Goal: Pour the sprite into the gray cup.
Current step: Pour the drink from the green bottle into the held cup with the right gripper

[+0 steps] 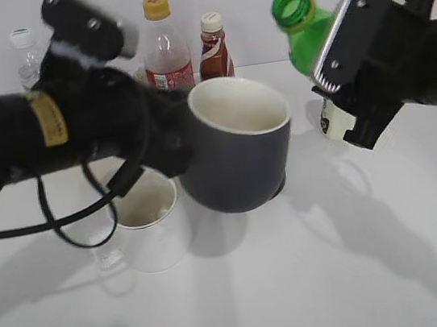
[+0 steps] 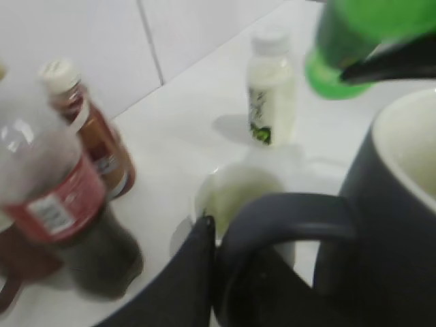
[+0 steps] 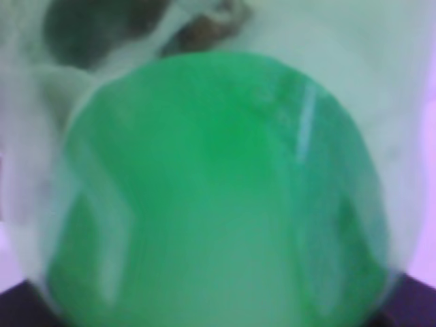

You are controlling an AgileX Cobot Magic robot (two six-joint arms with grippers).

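The gray cup (image 1: pixel 238 157) is held off the table at the middle of the exterior view, mouth up, white inside showing. My left gripper (image 1: pixel 168 142) is shut on its loop handle (image 2: pixel 286 214); one black finger (image 2: pixel 197 262) lies against the handle's outside. The sprite (image 1: pixel 304 28), an open green bottle without cap, is raised and tilted left, its mouth up and to the right of the cup's rim. My right gripper (image 1: pixel 347 64) is shut on its body. The bottle fills the right wrist view (image 3: pixel 218 197), blurred.
A white mug (image 1: pixel 146 214) stands under the left arm. At the back stand a cola bottle (image 1: pixel 164 45) with yellow cap, a brown sauce bottle (image 1: pixel 213 49) and a clear bottle (image 1: pixel 27 56). A small white bottle (image 2: pixel 271 88) stands behind the sprite.
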